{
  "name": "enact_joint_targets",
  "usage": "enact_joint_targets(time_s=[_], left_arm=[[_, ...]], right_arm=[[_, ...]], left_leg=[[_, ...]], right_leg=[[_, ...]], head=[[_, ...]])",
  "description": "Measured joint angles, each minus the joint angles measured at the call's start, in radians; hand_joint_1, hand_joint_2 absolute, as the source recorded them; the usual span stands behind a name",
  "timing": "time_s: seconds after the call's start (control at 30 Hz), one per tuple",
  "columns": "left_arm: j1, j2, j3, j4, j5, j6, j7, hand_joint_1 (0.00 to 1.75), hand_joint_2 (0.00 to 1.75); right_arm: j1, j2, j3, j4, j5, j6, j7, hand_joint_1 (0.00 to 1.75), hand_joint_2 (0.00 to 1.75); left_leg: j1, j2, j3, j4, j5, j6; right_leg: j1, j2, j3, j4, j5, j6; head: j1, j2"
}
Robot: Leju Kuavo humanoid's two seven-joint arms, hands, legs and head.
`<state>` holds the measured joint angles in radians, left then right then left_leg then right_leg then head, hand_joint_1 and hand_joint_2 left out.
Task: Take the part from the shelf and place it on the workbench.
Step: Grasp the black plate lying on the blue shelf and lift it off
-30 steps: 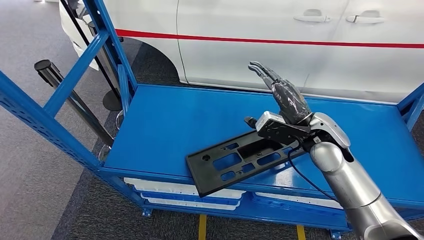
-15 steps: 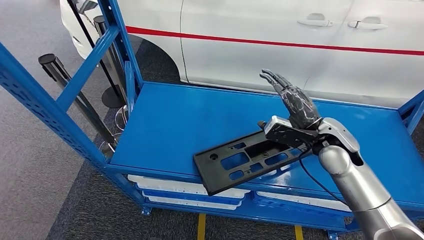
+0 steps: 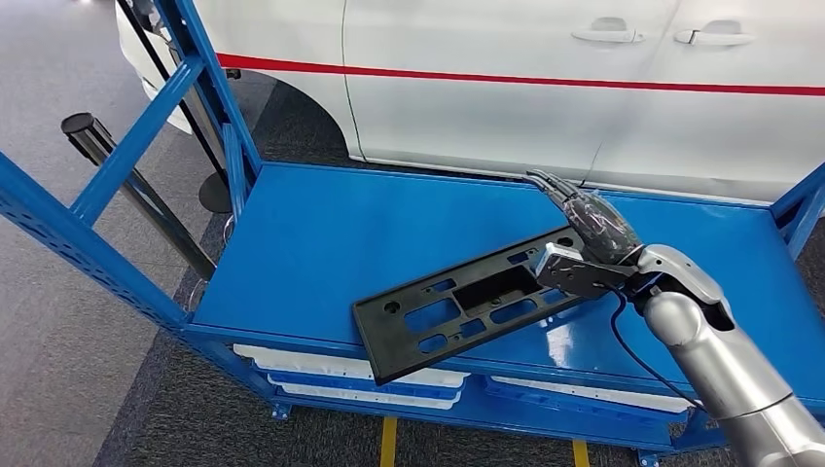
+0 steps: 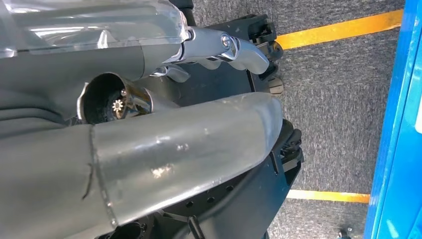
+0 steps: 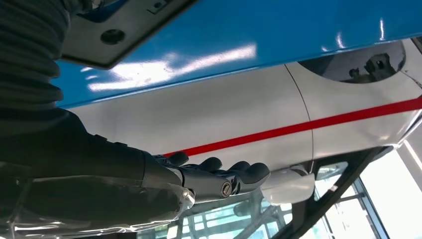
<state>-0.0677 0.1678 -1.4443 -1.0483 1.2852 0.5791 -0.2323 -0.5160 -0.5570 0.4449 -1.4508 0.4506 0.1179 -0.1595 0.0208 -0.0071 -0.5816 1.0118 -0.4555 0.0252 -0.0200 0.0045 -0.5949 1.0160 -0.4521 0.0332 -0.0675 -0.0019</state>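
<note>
Part (image 3: 467,304): flat black slotted plate on the blue shelf (image 3: 321,243), front corner overhanging the edge.
Handling: looks stiff, light, prob. plastic; you grab a long edge or slot.
R hand (image 3: 590,222): fingers straight, at part's far end, holding nothing.
L hand (image 4: 219,50): grip can't tell.

White car (image 3: 545,88) just behind the blue rack, side-on, with a red stripe (image 3: 525,80) along the doors and two door handles (image 3: 608,34) above that stripe. Dark wheel arch (image 3: 302,117) at the car's left end. Black post (image 3: 136,190) standing on grey carpet (image 3: 58,321) left of the car. Yellow floor lines (image 3: 389,443) well in front of the car.
</note>
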Motion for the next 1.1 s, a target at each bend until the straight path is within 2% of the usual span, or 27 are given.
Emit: enact_joint_targets(time_s=[0.3,0.57,0.9,1.1], left_arm=[[0.0,0.0,0.0,0.0,0.023,0.004,0.0,0.0,0.0],[0.001,0.0,0.0,0.0,0.042,0.01,0.002,0.0,0.0],[0.001,0.0,0.0,0.001,0.063,0.006,0.007,0.0,0.0],[0.001,-0.001,0.0,0.003,0.066,0.001,0.007,0.0,0.0]], right_arm=[[0.009,-0.13,-0.031,0.056,-0.072,0.084,-0.078,0.0,1.75],[0.012,-0.244,-0.044,0.079,-0.115,0.169,-0.143,0.0,1.75],[0.004,-0.316,-0.012,0.098,-0.104,0.216,-0.178,0.0,1.75],[-0.008,-0.333,0.021,0.107,-0.099,0.221,-0.182,0.0,1.75]], left_leg=[[0.0,-0.001,-0.001,-0.001,0.0,-0.013],[-0.001,-0.001,-0.003,0.004,-0.001,-0.014],[-0.001,-0.001,-0.003,0.004,-0.002,-0.014],[-0.001,-0.001,-0.003,0.004,-0.002,-0.014]], right_leg=[[0.004,-0.003,0.0,0.002,-0.001,-0.002],[0.003,-0.004,0.001,0.001,0.0,-0.002],[0.002,-0.004,0.001,0.001,0.0,-0.001],[0.002,-0.004,0.001,0.001,0.0,-0.001]], head=[[0.0,0.0],[0.0,0.0],[0.0,0.0],[0.0,0.0]])
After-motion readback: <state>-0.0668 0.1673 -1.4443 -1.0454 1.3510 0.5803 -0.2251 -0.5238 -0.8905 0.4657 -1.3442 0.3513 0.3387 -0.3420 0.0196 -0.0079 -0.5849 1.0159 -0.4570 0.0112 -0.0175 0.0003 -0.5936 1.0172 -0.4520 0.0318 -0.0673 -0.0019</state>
